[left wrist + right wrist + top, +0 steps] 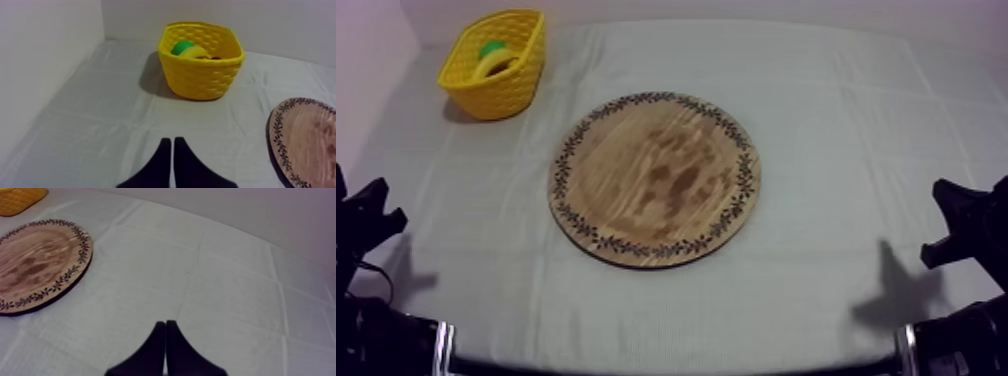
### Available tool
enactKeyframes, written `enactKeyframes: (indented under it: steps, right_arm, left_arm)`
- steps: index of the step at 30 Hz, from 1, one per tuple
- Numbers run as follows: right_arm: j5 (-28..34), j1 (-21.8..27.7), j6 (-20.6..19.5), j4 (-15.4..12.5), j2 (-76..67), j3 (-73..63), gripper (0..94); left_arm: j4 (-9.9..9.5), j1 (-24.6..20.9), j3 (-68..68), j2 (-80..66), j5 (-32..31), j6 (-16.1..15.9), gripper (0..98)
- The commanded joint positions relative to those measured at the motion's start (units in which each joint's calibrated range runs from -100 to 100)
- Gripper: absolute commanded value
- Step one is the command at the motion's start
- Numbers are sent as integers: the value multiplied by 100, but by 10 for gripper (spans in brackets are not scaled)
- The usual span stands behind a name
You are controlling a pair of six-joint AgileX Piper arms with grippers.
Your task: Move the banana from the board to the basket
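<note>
**Banana in basket; both grippers closed on nothing**

Banana (pixel 491 64) lies inside the yellow basket (pixel 501 95), curved, touching a green fruit (pixel 491 48) at its far side; can't tell what kind that fruit is. The left wrist view agrees: banana (pixel 196 52) and green fruit (pixel 181 47) sit side by side, low w/in the basket (pixel 202 77) walls.

Basket stands upright on the cloth (pixel 816 120) at the table's far left, near the wall (pixel 45 60) and apart from the wooden board (pixel 654 180). Board lies flat mid-table, w/ patterned rim all round.

Left gripper (pixel 371 215) hovers raised at the table's left edge, well apart from basket and board. Seen from its wrist, left gripper (pixel 172 141) has fingers pressed together in a narrow wedge w/ nothing btwn them. It is over cloth, aimed toward the basket, w/ board edge (pixel 305 140) off to one side.

Right gripper (pixel 961 220) hovers raised at the right edge. Its wrist view shows the same: right gripper (pixel 165 323) w/ fingers together, holding nothing, over cloth, w/ board (pixel 35 263) well apart.
</note>
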Motion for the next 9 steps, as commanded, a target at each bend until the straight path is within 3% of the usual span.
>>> enactKeyframes:
  steps: [1,9]
  right_arm:
    - [0,0,2,0,0,-3,3]
    - [0,0,2,0,0,-3,3]
  left_arm:
    - [20,-2,4,-2,-7,-16,0]
    - [43,-25,8,-2,-14,-206,0]
